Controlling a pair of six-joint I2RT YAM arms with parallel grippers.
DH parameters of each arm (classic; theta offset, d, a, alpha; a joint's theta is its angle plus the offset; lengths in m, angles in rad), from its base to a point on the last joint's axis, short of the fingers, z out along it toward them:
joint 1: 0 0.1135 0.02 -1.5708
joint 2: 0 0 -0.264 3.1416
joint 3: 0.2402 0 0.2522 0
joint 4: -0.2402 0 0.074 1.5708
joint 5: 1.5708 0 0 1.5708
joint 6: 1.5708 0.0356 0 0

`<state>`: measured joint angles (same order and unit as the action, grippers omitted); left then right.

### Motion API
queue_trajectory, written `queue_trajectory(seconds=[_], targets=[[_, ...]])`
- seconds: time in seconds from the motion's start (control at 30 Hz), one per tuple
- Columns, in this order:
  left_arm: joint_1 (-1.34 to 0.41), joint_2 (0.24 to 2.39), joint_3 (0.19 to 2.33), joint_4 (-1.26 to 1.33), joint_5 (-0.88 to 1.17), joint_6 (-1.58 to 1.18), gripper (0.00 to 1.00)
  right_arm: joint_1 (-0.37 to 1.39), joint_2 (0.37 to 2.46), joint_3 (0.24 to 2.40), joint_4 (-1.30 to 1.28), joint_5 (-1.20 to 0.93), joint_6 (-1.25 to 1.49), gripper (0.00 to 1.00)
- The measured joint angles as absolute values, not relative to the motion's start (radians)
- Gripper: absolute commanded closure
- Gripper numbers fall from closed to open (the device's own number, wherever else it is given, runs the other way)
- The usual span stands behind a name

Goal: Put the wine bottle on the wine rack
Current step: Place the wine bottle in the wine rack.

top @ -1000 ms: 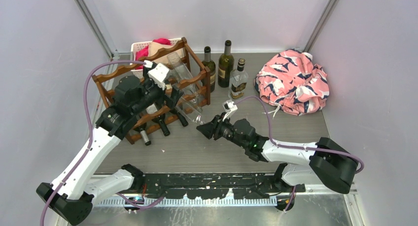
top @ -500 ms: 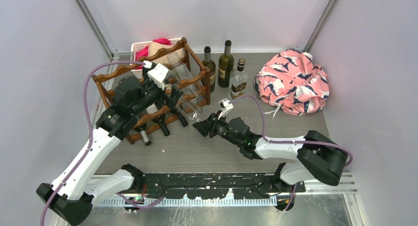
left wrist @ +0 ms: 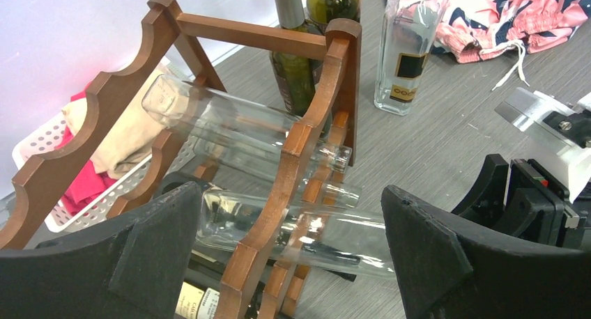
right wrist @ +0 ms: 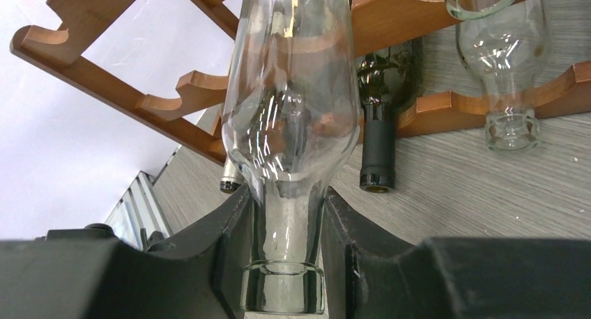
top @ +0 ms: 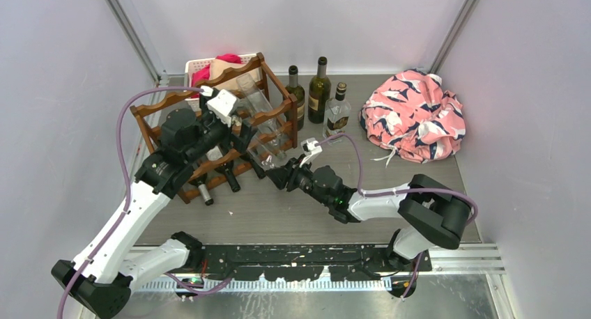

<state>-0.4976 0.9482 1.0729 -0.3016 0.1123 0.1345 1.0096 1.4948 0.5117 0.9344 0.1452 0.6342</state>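
Note:
A clear glass wine bottle point(top: 270, 154) lies slanted with its body among the rails of the dark brown wine rack point(top: 155, 107) and its neck pointing out toward the table's middle. My right gripper point(top: 281, 177) is shut on that neck; in the right wrist view the bottle point(right wrist: 289, 103) rises from the right gripper point(right wrist: 287, 204) into the rack point(right wrist: 104, 82). My left gripper point(top: 240, 134) hovers open over the rack's front side. In the left wrist view its wide-apart fingers point(left wrist: 425, 256) flank the bottle point(left wrist: 334, 237) and a scalloped rail point(left wrist: 300, 145) without touching them.
Two more clear bottles point(left wrist: 230, 120) and several dark ones point(top: 226, 176) lie in the rack. Two dark bottles point(top: 319, 89) and a square clear bottle point(top: 338, 113) stand behind. A white basket point(top: 197, 67) sits behind the rack, a pink patterned cloth point(top: 415, 115) at right.
My right arm has reached left toward the rack, sliding the clear bottle deeper between the rails. The left arm has held its place with jaws open.

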Motion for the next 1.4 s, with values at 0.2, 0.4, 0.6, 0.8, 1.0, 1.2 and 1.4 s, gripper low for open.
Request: queue_trajectory(seconds=[0.2,0.4,0.6,0.8,1.0,1.2,1.4], targets=[[-0.495,0.944,1.062,-0.288,0.105,0.134,0.01,1.016,1.557,0.569,0.948,0.178,0.625,0.99],[-0.494,0.935,1.057,-0.283,0.097,0.134,0.01,1.023,1.639,0.638,0.974,0.215,0.622,0.99],[-0.487,0.923,1.056,-0.280,0.093,0.134,0.01,1.033,1.721,0.702,1.014,0.260,0.611,0.99],[-0.483,0.920,1.056,-0.279,0.090,0.134,0.01,1.039,1.792,0.764,1.048,0.302,0.590,0.99],[-0.482,0.918,1.056,-0.278,0.090,0.134,0.01,1.045,1.827,0.812,1.050,0.344,0.553,0.99],[-0.476,0.918,1.055,-0.277,0.090,0.134,0.01,1.045,1.868,0.863,1.055,0.367,0.529,0.99],[-0.476,0.918,1.054,-0.276,0.090,0.134,0.01,1.045,1.882,0.883,1.054,0.389,0.508,0.99]])
